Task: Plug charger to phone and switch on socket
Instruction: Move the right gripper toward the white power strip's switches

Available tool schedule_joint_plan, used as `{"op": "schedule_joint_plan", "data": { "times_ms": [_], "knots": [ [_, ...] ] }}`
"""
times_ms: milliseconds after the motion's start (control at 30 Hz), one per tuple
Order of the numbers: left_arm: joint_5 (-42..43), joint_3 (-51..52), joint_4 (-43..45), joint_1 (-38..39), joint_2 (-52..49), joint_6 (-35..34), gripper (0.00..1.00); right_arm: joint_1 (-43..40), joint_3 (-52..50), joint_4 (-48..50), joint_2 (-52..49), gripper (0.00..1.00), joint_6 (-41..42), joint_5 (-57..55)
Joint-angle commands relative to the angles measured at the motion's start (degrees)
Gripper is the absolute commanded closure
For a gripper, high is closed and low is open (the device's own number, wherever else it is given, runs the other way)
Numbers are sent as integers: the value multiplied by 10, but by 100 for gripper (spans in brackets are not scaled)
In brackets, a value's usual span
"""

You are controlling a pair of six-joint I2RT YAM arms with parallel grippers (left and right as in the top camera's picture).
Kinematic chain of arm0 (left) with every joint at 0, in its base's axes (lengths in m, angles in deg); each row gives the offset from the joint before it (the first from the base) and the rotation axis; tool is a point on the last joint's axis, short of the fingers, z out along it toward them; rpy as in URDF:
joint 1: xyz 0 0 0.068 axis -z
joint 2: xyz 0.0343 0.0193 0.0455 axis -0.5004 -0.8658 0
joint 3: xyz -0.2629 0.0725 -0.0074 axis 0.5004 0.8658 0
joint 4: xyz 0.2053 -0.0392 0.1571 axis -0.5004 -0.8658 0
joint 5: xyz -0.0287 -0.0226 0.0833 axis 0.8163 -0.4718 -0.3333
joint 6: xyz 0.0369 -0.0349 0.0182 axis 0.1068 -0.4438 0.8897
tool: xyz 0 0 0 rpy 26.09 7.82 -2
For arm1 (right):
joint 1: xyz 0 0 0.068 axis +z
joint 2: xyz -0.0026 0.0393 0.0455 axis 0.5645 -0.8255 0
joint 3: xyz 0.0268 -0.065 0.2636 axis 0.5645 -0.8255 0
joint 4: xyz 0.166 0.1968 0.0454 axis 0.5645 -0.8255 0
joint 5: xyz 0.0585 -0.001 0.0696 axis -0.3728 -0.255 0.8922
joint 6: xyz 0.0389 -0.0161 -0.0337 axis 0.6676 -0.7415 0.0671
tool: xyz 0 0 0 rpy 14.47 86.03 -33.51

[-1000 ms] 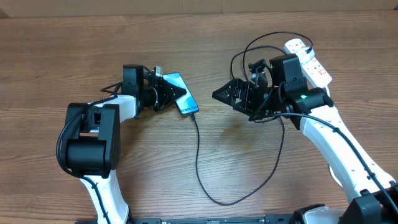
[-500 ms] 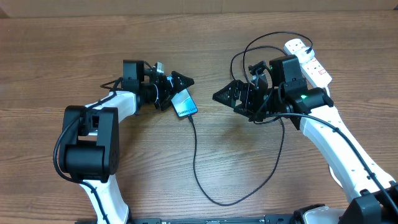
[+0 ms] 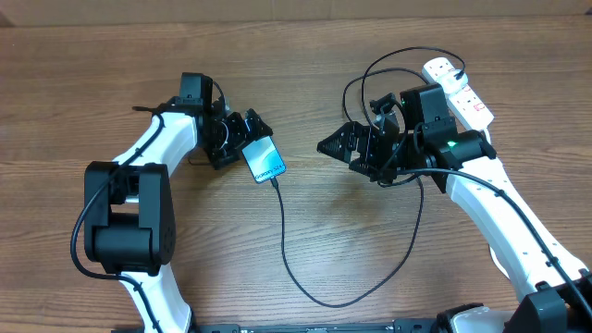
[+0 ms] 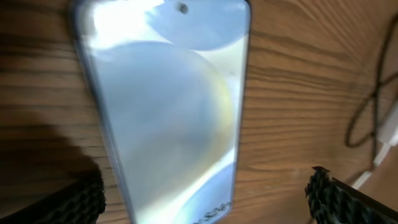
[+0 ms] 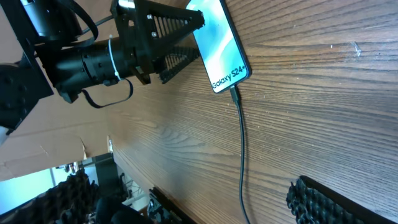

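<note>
The charger is looping its black cable over the wooden bench, with its connector sitting in the phone. The phone's lit screen is showing "Galaxy S24+". The left pincer is standing spread astride the phone. The right pincer is hanging spread and empty nearby. Farther back, the white socket is lying partly hidden behind the right arm.

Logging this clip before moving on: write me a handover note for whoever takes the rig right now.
Left gripper: open, straddling the phone, not gripping.
Right gripper: open, empty, hovering between phone and socket.
Phone lies flat, screen lit.
Done: charger connector sits in the phone's end.
Remaining: press the socket switch; its state is unreadable from here.
</note>
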Motion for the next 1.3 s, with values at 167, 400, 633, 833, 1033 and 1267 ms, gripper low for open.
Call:
{"op": "schedule_joint_plan", "data": {
  "times_ms": [167,400,633,833,1033,1267],
  "knots": [
    [-143,-75,-116,-6,-3,57,0,-21,34,-77,1,4,-89,-52],
    [-285,-100,-119,21,236,100,0,-97,296,-351,-44,5,-172,-309],
    [-328,-100,-151,58,380,131,0,-191,422,-317,-160,0,-174,-488],
    [-329,-100,-229,58,379,131,0,-240,415,-152,-181,0,-177,-545],
    [-329,-100,-241,58,371,131,0,-276,401,-59,-235,0,-266,-548],
    [-329,-100,-244,58,371,131,0,-317,401,-25,-335,0,-268,-548]
  ]
}}
